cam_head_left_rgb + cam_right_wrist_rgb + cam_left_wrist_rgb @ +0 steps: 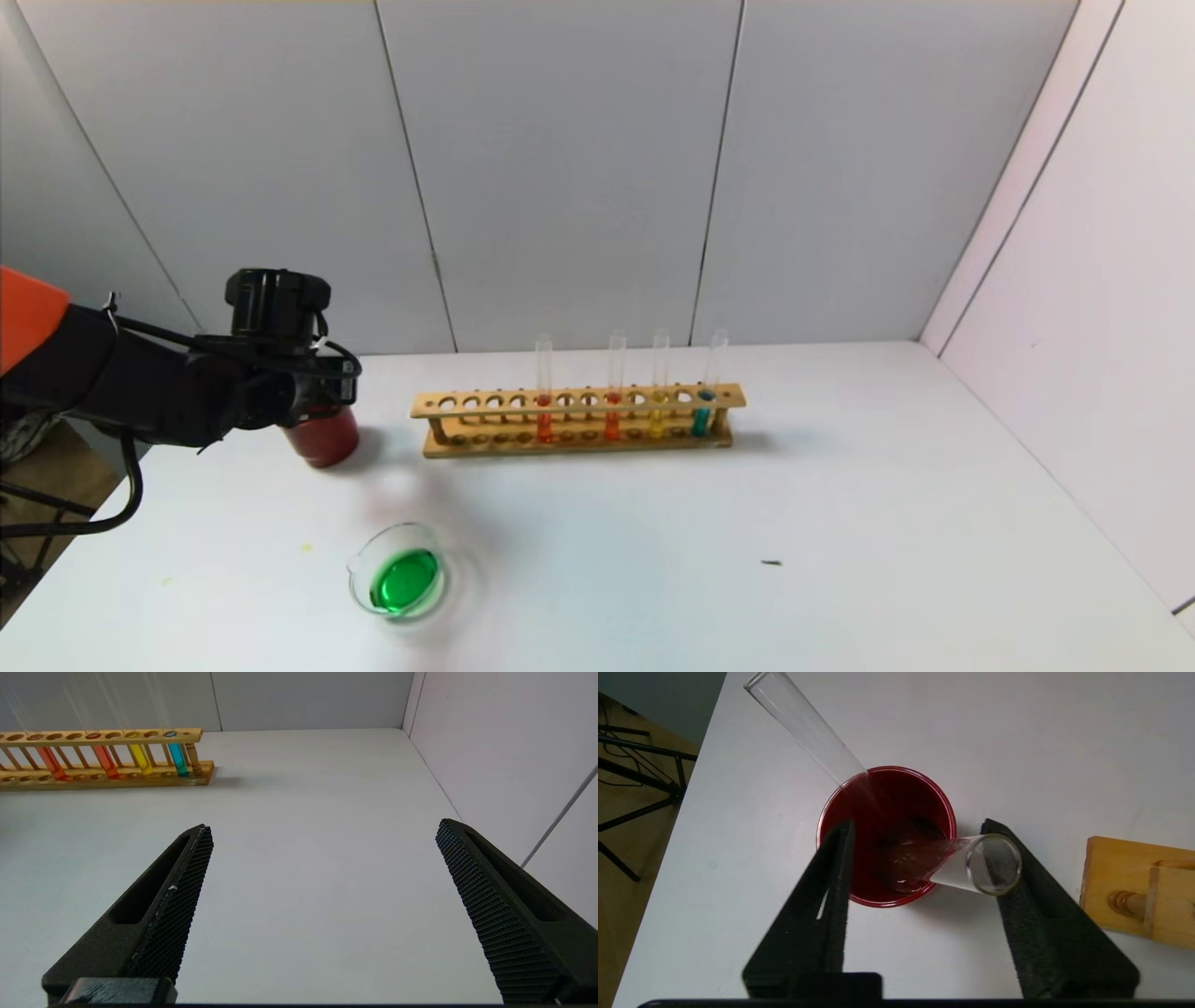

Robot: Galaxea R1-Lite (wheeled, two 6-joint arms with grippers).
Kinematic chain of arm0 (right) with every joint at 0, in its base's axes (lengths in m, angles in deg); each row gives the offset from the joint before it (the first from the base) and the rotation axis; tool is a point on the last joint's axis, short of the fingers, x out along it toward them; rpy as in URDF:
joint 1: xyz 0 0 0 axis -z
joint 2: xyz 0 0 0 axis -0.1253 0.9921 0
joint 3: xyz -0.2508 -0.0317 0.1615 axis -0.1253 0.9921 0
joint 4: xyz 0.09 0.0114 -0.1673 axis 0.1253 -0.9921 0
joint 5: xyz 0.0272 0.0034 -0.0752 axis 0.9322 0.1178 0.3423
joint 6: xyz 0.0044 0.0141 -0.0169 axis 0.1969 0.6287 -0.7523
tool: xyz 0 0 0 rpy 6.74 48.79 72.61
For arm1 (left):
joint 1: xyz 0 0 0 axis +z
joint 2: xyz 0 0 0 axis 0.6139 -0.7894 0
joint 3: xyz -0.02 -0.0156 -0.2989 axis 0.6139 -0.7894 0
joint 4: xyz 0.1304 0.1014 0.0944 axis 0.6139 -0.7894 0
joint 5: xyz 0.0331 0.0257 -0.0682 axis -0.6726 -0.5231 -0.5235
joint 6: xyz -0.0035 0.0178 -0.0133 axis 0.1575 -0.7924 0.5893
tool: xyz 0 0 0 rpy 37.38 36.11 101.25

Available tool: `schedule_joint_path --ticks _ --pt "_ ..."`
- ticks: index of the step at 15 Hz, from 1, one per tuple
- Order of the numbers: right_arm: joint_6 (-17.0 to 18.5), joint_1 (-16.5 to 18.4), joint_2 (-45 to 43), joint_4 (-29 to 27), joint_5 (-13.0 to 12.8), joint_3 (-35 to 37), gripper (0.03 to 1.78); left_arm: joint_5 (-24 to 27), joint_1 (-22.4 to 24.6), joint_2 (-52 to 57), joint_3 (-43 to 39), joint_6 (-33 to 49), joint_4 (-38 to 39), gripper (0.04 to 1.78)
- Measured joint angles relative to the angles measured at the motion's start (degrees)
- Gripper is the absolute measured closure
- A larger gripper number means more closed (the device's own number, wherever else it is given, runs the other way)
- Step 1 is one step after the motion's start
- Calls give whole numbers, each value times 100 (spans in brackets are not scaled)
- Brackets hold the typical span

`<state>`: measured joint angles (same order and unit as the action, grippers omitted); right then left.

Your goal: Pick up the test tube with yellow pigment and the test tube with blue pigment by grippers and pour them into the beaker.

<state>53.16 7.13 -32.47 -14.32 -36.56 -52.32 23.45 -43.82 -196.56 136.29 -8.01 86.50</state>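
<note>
White desk (pixel 840 485), grey panels behind. Beaker (pixel 400 581) is sitting up front holding green liquid; yellow tube (pixel 657 397) and blue tube (pixel 707 392) are standing in the wooden rack (pixel 579 418). Only the left wrist view shows two empty tubes leaning in the red cup (pixel 887 835), one (pixel 971 864) resting against a finger of the left gripper (pixel 920 830), fingers apart. Right gripper (pixel 322 835) is hanging wide open, well away.
</note>
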Motion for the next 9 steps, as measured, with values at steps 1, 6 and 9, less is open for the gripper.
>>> schedule_joint_path --ticks 1,6,9 --pt "2 0 0 0 0 0 7 0 -9 72 -66 -9 33 62" --pt "2 0 0 0 0 0 7 0 -41 940 -258 -168 -24 10" --pt "0 2 0 -2 0 0 7 16 -61 1773 -402 -417 -258 7"
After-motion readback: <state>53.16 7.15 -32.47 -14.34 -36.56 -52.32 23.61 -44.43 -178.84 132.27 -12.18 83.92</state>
